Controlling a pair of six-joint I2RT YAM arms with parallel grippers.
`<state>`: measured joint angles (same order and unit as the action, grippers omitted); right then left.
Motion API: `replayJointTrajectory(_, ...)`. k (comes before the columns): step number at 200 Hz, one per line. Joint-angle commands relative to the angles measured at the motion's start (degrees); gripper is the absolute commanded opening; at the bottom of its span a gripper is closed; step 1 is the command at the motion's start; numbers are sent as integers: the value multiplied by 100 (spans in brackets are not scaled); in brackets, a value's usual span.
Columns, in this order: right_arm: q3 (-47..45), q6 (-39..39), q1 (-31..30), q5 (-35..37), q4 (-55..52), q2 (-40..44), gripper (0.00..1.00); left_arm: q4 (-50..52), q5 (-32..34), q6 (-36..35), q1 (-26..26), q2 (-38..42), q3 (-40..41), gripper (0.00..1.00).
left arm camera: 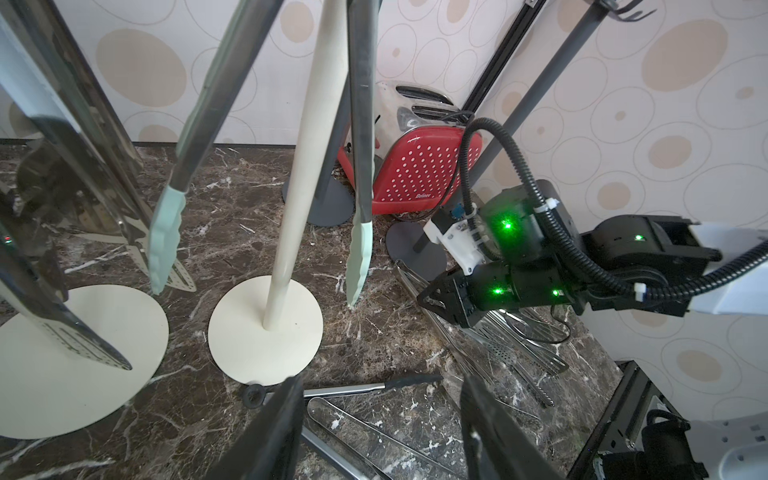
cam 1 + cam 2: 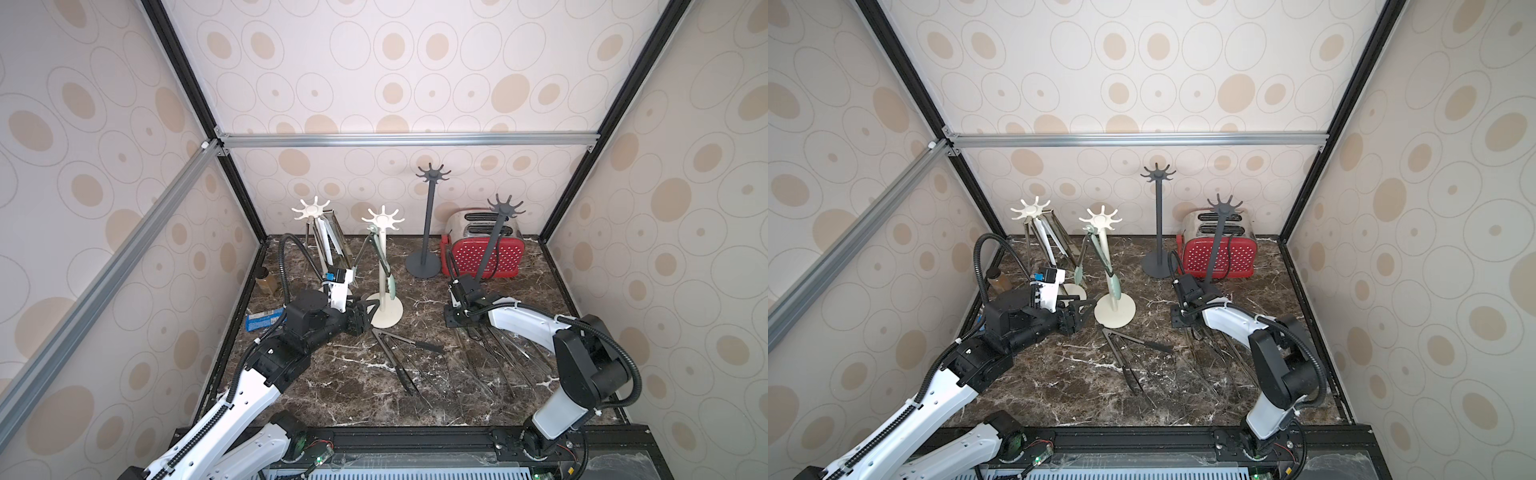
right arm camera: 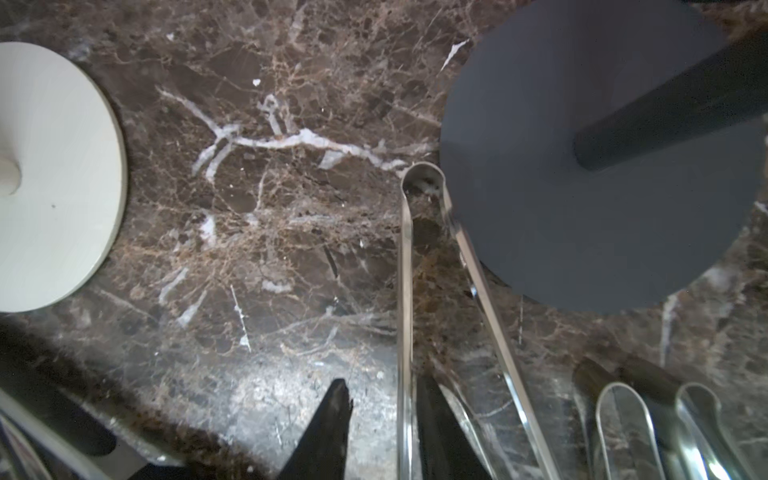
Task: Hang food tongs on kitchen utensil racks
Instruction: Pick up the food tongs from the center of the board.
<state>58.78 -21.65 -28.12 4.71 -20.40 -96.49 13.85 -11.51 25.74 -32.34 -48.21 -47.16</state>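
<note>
Two cream-white kitchen utensil racks (image 2: 311, 210) (image 2: 382, 218) carry hanging food tongs, shiny steel on one and green-tipped tongs (image 2: 388, 270) on the other. Two dark grey racks (image 2: 433, 172) (image 2: 505, 208) hold nothing. Black-tipped tongs (image 2: 399, 345) and several steel tongs (image 2: 498, 357) lie on the marble. My left gripper (image 1: 382, 419) is open and empty beside the nearer cream base (image 1: 266, 328). My right gripper (image 3: 386, 415) is down at the table, jaws around one arm of a steel pair (image 3: 405, 270), a gap still showing beside one finger (image 3: 332, 419).
A red and silver toaster (image 2: 484, 253) stands at the back right behind a dark grey rack. A brown jar (image 2: 266, 280) and a blue packet (image 2: 264, 321) sit by the left wall. The dark grey base (image 3: 582, 166) touches the steel pair's hinge end.
</note>
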Motion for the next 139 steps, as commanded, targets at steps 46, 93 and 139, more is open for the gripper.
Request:
replayJointTrajectory(46, 227, -120, -14, 153, -104, -383, 29, -27, 43, -60, 26, 93, 5, 60)
replayJointTrajectory(93, 272, -112, -13, 193, -126, -605, 25, -17, 47, -64, 18, 74, 18, 60)
replayJointTrajectory(139, 182, -140, -13, 215, -113, -740, 20, 13, 70, -60, 18, 66, 15, 60)
